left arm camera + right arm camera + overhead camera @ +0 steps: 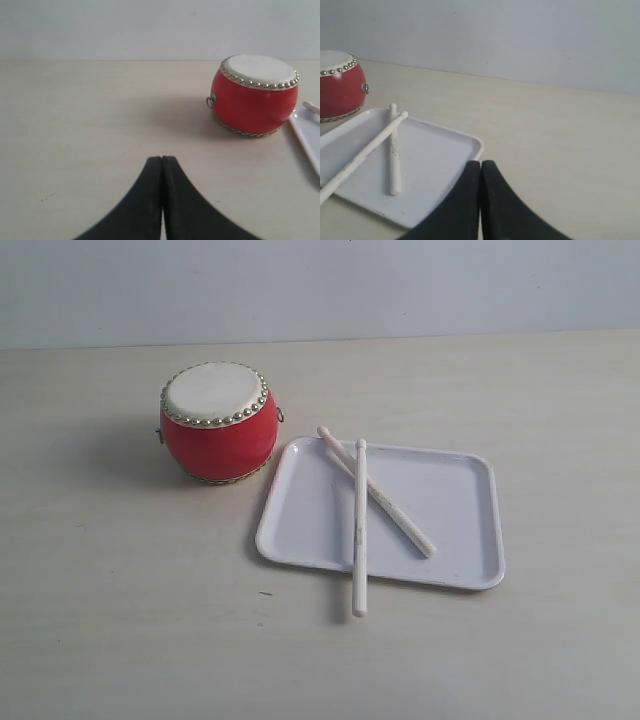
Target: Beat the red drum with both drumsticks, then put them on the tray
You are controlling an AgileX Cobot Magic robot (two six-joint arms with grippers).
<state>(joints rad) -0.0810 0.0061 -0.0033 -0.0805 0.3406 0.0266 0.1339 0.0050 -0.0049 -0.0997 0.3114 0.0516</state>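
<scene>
The drumsticks (360, 478) lay crossed on the tray (450, 490); left gripper (161, 159) and right gripper (480, 163) sat closed, empty. Seemingly finished; otherwise each must open and grasp one.

The drumsticks (360, 480) lie crossed on the tray (450, 490), just right of the red drum (217, 425) on the table (120, 590).
</scene>
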